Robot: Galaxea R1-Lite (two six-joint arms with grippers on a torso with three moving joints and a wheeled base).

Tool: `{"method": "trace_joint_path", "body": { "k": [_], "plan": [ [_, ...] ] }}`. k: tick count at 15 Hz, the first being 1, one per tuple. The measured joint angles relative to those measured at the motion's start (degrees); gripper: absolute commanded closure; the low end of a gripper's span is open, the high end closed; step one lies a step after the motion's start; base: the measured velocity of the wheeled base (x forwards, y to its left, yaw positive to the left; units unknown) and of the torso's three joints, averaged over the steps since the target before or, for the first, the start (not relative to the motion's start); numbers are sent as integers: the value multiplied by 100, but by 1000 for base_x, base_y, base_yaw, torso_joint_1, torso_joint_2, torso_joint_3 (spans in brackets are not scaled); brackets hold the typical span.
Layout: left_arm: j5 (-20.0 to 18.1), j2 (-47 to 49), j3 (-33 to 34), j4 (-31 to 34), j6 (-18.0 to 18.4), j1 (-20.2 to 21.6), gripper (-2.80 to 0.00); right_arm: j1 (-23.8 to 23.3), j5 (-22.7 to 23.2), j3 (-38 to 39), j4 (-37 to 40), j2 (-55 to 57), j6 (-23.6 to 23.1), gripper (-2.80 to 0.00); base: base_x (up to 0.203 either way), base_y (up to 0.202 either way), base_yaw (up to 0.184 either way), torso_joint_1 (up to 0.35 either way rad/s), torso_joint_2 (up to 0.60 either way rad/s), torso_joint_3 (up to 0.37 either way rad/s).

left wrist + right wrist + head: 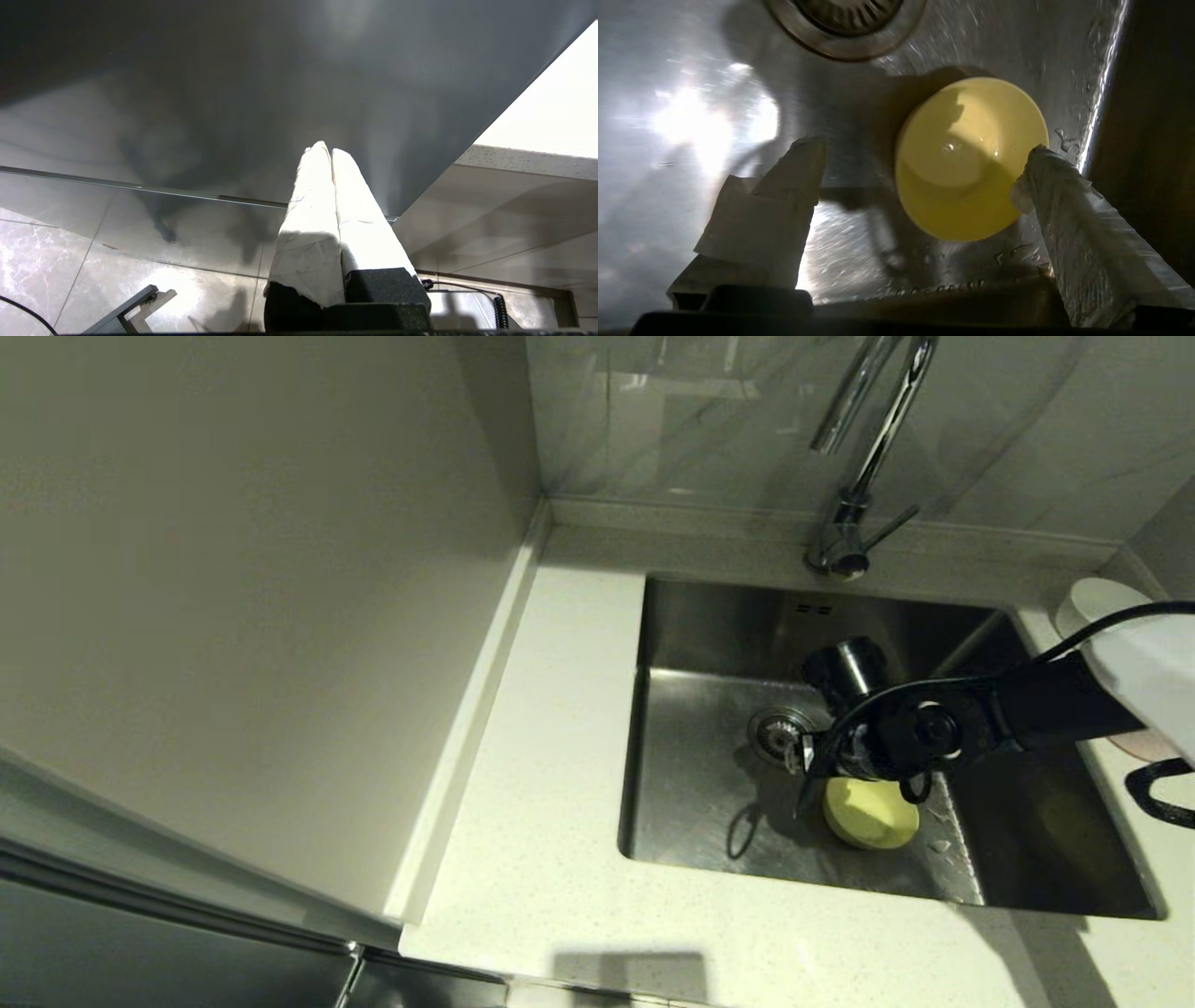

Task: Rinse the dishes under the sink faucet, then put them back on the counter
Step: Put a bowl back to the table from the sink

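Inside the brushed steel sink [709, 784], I'm hovering the right pincer [924, 163], spread wide, over the small yellow-green bowl [969, 156]; left pincer [326, 151] sitting pressed together.

Dim kitchen, glare on sink [705, 121] (blurry btm)

Yellow-green bowl [870, 814] upright in sink [691, 784]

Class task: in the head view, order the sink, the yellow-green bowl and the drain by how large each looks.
1. Sink, by far the largest.
2. Yellow-green bowl, lying in the sink.
3. Drain, a little smaller, though the right claw partly covers both, so this is less certain.
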Motion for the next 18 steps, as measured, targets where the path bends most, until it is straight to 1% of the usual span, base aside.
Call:
{"method": "trace_joint_path", "body": {
  "k": [4, 14, 15, 18],
  "plan": [
    [0, 0, 0, 0, 0, 5, 0, -208, -248, -108, -10, 542, -61, -280, 0, 0, 0, 0, 0, 0],
    [0, 0, 0, 0, 0, 5, 0, -401, -274, -326, -16, 1188, -107, -280, 0, 0, 0, 0, 0, 0],
    [2, 0, 0, 0, 0, 5, 0, -426, -276, -356, -16, 1225, -182, 0, 0, 0, 0, 0, 0, 0],
    [0, 0, 0, 2, 1, 2, 0, -491, -269, -449, -25, 1283, -296, 0, 0, 0, 0, 0, 0, 0]
  ]
}}
